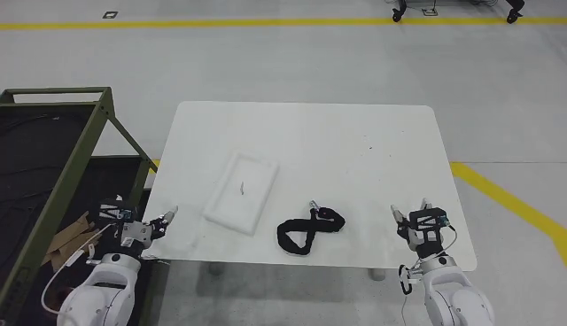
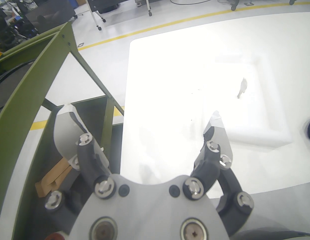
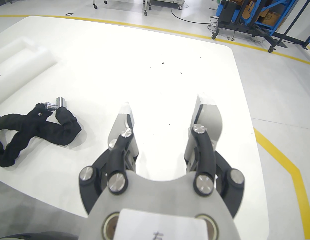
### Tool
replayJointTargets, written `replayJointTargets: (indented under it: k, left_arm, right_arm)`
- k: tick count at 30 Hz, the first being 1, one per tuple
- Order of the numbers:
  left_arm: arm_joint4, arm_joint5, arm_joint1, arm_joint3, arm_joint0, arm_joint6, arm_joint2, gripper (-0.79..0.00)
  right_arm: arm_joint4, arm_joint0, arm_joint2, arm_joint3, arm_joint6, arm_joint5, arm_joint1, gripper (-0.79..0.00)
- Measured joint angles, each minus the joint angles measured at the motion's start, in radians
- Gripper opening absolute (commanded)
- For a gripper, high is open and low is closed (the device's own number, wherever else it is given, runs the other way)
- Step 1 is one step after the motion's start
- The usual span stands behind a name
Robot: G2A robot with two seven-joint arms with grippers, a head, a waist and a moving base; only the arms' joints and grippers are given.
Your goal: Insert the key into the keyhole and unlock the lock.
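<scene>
Top view, status: no step of the task is yet done. Both arms sit at the bottom of the frame. The left gripper (image 1: 142,218) is at lower left, off the corner of the table (image 1: 372,140). The right gripper (image 1: 416,211) is at lower right, over the table's near edge. Each has its jaws spread wide and carries nothing, as the wrist views confirm.

The key (image 1: 241,187), small and pale, lies alone in the shallow white tray (image 1: 221,213) left of centre. The lock (image 1: 297,235) is a black sleeved loop with a bright metal cylinder (image 1: 313,207) at its upper end. It lies at centre bottom, near the tray's right side but apart from it. Neither gripper is touching the key or the lock.

Assessment: the step in hand is picking up the key. The left gripper is the nearer one. The key lies flat on the tray floor, so the next move calls for a low, narrow pinch on its head, leaving the blade free. The right gripper would likely have to steady the cylinder. Which way the keyhole faces cannot be told
</scene>
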Motion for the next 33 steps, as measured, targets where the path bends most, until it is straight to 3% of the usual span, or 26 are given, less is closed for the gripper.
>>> replayJointTargets:
  k: [7,10,13,17,23,25,33]
  left_arm:
    - [-0.198,-0.064,-0.003,-0.057,-0.170,-0.261,0.033,0.000]
    - [-0.300,-0.056,-0.006,-0.051,-0.282,-0.440,0.073,0.000]
    - [-0.417,-0.035,-0.009,-0.021,-0.418,-0.637,0.108,0.000]
    - [-0.446,0.014,-0.010,0.032,-0.585,-0.850,0.161,0.000]
    - [-0.537,0.030,-0.022,0.214,-0.805,-1.027,0.256,0.000]
    - [-0.583,0.016,-0.025,0.254,-0.842,-1.056,0.275,0.000]
    - [-0.571,0.016,-0.024,0.247,-0.835,-1.052,0.274,0.000]
  right_arm:
    - [0.000,0.000,0.000,0.000,0.000,0.000,0.000,0.000]
    - [0.000,0.000,0.000,0.000,0.000,0.000,0.000,0.000]
    - [0.000,0.000,0.000,0.000,0.000,0.000,0.000,0.000]
    - [0.000,0.000,0.000,0.000,0.000,0.000,0.000,0.000]
    - [0.000,0.000,0.000,0.000,0.000,0.000,0.000,0.000]
    - [0.000,0.000,0.000,0.000,0.000,0.000,0.000,0.000]
    - [0.000,0.000,0.000,0.000,0.000,0.000,0.000,0.000]
